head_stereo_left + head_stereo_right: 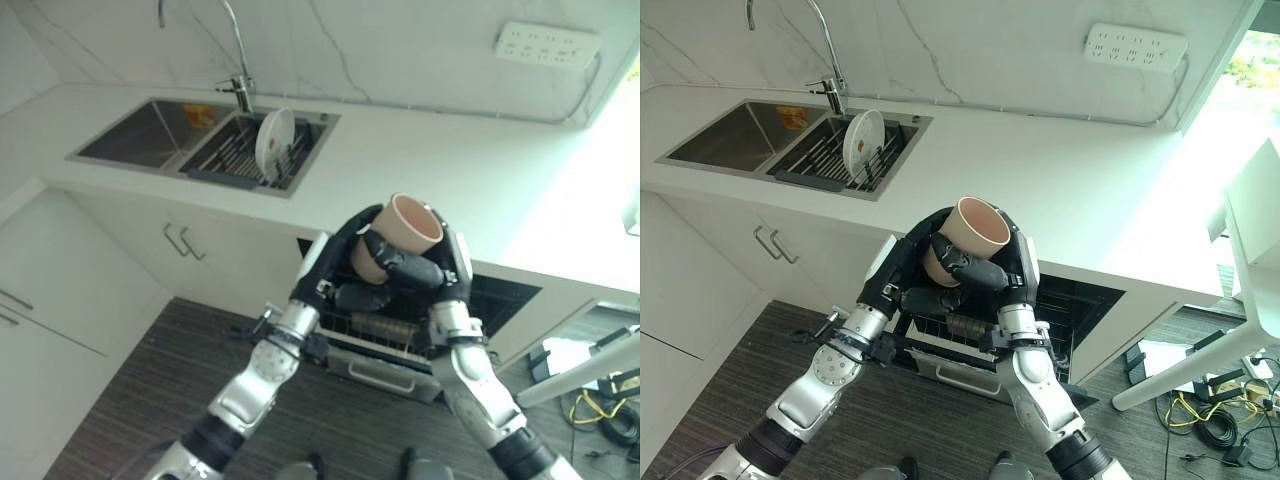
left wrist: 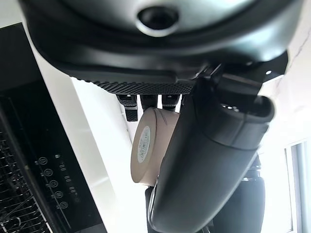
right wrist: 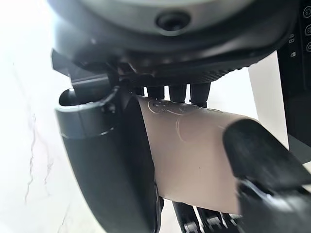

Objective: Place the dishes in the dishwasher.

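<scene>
While both hands clasp it, the cup [image 1: 400,236] sits tilted between them — left hand [image 1: 345,262] curled under its base, right hand [image 1: 428,268] wrapped round its side, above the open dishwasher [image 1: 400,335]. Likely stiff, light, smooth and breakable ceramic — best gripped round the wall, not the rim.

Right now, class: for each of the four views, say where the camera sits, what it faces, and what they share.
Left eye: on the head, looking down at both hands round the cup above the dishwasher.
Right eye: beside it, same scene; sink and plate far left.
Left wrist: along the left hand, at the cup's base.
Right wrist: along the right hand, at the cup's side.
All four share the cup.
</scene>
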Robot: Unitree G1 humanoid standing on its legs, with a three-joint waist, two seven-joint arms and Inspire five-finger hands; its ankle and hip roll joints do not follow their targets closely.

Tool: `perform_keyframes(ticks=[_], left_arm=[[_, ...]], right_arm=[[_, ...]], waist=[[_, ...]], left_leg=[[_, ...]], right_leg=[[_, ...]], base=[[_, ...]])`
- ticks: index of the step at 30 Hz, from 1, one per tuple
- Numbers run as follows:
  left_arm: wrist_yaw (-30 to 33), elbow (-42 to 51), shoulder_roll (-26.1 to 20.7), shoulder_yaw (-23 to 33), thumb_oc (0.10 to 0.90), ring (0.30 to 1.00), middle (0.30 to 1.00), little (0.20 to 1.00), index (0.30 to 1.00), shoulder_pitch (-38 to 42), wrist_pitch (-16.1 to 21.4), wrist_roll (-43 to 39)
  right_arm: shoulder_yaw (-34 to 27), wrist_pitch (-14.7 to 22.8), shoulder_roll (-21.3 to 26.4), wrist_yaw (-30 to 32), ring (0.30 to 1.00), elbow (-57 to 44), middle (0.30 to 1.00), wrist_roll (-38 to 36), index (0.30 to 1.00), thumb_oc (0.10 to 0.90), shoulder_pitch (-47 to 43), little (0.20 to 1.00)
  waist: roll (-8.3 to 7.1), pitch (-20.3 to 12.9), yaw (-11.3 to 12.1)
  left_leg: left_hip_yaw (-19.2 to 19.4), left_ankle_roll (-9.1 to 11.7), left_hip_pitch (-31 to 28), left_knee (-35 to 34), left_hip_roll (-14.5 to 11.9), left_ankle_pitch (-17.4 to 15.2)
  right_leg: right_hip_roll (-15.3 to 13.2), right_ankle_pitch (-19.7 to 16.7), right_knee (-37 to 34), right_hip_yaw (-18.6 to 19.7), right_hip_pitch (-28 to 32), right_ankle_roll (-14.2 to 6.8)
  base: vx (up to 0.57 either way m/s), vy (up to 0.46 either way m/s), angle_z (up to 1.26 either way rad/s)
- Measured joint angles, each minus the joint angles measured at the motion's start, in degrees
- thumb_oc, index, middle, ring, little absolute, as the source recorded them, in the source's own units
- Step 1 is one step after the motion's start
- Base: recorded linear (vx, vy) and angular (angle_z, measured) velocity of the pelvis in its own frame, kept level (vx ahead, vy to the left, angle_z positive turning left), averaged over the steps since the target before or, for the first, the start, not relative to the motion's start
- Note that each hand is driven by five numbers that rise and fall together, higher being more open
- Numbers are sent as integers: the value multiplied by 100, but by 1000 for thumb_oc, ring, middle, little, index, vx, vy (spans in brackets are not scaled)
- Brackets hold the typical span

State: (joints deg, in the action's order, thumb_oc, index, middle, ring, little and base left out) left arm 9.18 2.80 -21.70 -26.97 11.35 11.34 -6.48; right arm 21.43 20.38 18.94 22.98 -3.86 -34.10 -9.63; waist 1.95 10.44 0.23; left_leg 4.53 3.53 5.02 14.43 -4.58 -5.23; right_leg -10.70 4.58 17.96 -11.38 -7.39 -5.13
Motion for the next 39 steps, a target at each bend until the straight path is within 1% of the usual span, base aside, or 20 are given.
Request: perform_keyframes(ticks=[2, 4, 6, 9, 12, 13, 14, 15, 16, 18, 20, 24, 25, 27, 29, 30, 31, 32, 36, 39], left_arm=[[-1, 48, -80, 174, 800, 900, 900, 900, 900, -390, 2, -5], [-99, 46, -330, 496, 800, 900, 900, 900, 900, -883, -8, -25], [-261, 46, -512, 779, 800, 900, 900, 900, 900, -1174, -17, -271], [-504, 50, -635, 1168, 800, 900, 900, 900, 900, -1261, -15, -420], [-632, 77, -668, 1443, 800, 900, 900, 900, 900, -1190, -1, -382], [-849, 119, -703, 1696, 800, 900, 900, 900, 900, -1237, -1, -384], [-849, 119, -703, 1696, 800, 900, 900, 900, 900, -1237, -1, -384], [-1063, 193, -814, 2177, 800, 900, 900, 900, 900, -1371, 4, -463], [-1103, 220, -872, 2398, 800, 900, 900, 900, 900, -1408, 11, -467], [-1183, 242, -892, 2717, 800, 900, 900, 900, 900, -1445, 51, -635], [-1243, 242, -890, 2838, 800, 900, 900, 900, 900, -1482, 136, -688], [-1682, 239, -611, 2659, 800, 900, 900, 900, 900, -1506, 142, -880], [-1802, 238, -633, 2484, 800, 900, 900, 900, 900, -1500, 123, -648], [-2006, 231, -678, 2281, 800, 900, 900, 900, 900, -1499, 78, -435], [-2274, 215, -675, 2149, 800, 900, 900, 900, 900, -1500, -65, -309], [-2359, 178, -722, 2097, 800, 900, 900, 900, 900, -1478, -96, 16], [-2386, 116, -896, 1960, 800, 900, 900, 900, 900, -1445, -107, 260], [-2498, -69, -1147, 1803, 800, 900, 900, 900, 900, -1426, -127, 586], [-2592, -272, -1348, 1750, 800, 900, 900, 900, 900, -1415, -142, 1062], [-2605, -300, -1375, 1653, 800, 900, 900, 900, 900, -1236, -147, 1420]], right_arm=[[-719, 180, -68, 334, 300, 1, 300, -216, 300, 400, 18, 300], [-1610, 464, -62, 585, 300, 2, 300, -455, 300, 400, 23, 300], [-2090, 727, -27, 612, 300, 2, 300, -615, 300, 400, 71, 300], [-2220, 832, -19, 574, 300, 3, 300, -718, 300, 400, 275, 300], [-1951, 783, -26, 297, 300, 7, 300, -867, 300, 400, 330, 300], [-1920, 736, -22, 144, 300, 7, 300, -869, 300, 400, 330, 300], [-1920, 736, -22, 144, 300, 7, 300, -869, 300, 400, 330, 300], [-1928, 683, -22, 36, 300, 6, 300, -883, 300, 400, 330, 300], [-1931, 674, -22, 35, 300, 7, 300, -888, 300, 400, 330, 300], [-1951, 645, -21, -28, 300, 6, 300, -890, 300, 400, 330, 300], [-1972, 547, -25, -217, 300, 6, 300, -891, 300, 400, 340, 300], [-1732, 6, -53, -743, 300, 6, 300, -879, 300, 400, 369, 300], [-1670, -210, -39, -947, 300, 6, 300, -867, 300, 400, 438, 300], [-1641, -468, -30, -1145, 300, 7, 300, -861, 300, 400, 551, 300], [-1648, -839, -14, -1363, 300, 23, 300, -862, 300, 400, 630, 300], [-1623, -993, 59, -1609, 300, 145, 300, -858, 300, 400, 637, 300], [-1505, -1153, 227, -1786, 300, 280, 300, -847, 300, 400, 635, 300], [-1293, -1441, 430, -2077, 300, 498, 300, -735, 300, 400, 652, 300], [-1190, -1811, 464, -2510, 300, 755, 300, -442, 300, 400, 786, 300], [-1056, -1940, 653, -2904, 300, 891, 300, -64, 300, 400, 736, 300]], waist=[[-11, 7, 13], [-23, 16, 2], [-13, 29, -2], [-6, 31, -15], [63, 71, 4], [101, 97, 32], [101, 97, 32], [123, 109, 31], [125, 109, 26], [130, 108, 59], [135, 110, 127], [133, 111, 170], [131, 111, 165], [130, 111, 151], [125, 114, 127], [120, 112, 94], [111, 112, 64], [103, 111, -16], [93, 114, -34], [61, 113, -3]], left_leg=[[1, -3, -2, -19, 9, -2], [8, -4, -8, -45, 14, -3], [8, -4, -16, -59, 15, -3], [8, -4, -25, -76, 5, -3], [5, -4, -23, -76, 12, -3], [1, -4, -17, -79, 15, -2], [1, -4, -17, -79, 15, -2], [2, -3, -19, -89, 15, -2], [3, -3, -19, -94, 14, -2], [3, -3, -21, -93, 19, -2], [1, -3, -17, -94, 27, -2], [-6, -4, -10, -96, 49, -2], [-7, -4, -7, -97, 56, -3], [-6, -6, -4, -97, 61, -3], [-4, -6, -4, -96, 61, -4], [-4, -6, -5, -94, 57, -4], [-4, -6, -5, -91, 54, -4], [-1, -5, -6, -95, 47, -5], [2, -5, -5, -82, 44, -5], [-1, -5, -5, -72, 46, -5]], right_leg=[[-9, 7, -9, -6, -1, -9], [-12, 10, -33, -8, -8, -14], [-10, 10, -52, -8, -8, -15], [4, 11, -68, -4, -7, -17], [-8, 9, -67, -4, -1, -21], [-14, 9, -67, -10, 2, -21], [-14, 9, -67, -10, 2, -21], [-13, 11, -68, -14, -1, -24], [-12, 13, -70, -16, -2, -24], [-16, 14, -76, -15, -5, -26], [-20, 16, -78, -19, -3, -30], [-45, 28, -74, -36, -1, -46], [-51, 29, -73, -37, 0, -48], [-58, 30, -73, -37, -1, -51], [-57, 31, -71, -35, -5, -52], [-54, 31, -68, -35, -2, -52], [-52, 33, -59, -35, -2, -54], [-49, 34, -56, -31, -3, -54], [-44, 33, -53, -25, -11, -53], [-48, 32, -42, -23, -11, -53]], base=[[0, 0, 0], [0, 0, 0], [0, 7, -2], [0, 0, 0], [1, 26, 1], [1, 53, 2], [3, 34, 2], [9, 32, 1], [0, 0, 0], [0, 0, 0], [0, 0, 0], [28, 6, 4], [0, 0, 0], [0, 0, 0], [43, -8, 0], [57, -6, -1], [76, -2, -1], [80, 1, -2], [57, 1, -1], [43, -15, 1]])
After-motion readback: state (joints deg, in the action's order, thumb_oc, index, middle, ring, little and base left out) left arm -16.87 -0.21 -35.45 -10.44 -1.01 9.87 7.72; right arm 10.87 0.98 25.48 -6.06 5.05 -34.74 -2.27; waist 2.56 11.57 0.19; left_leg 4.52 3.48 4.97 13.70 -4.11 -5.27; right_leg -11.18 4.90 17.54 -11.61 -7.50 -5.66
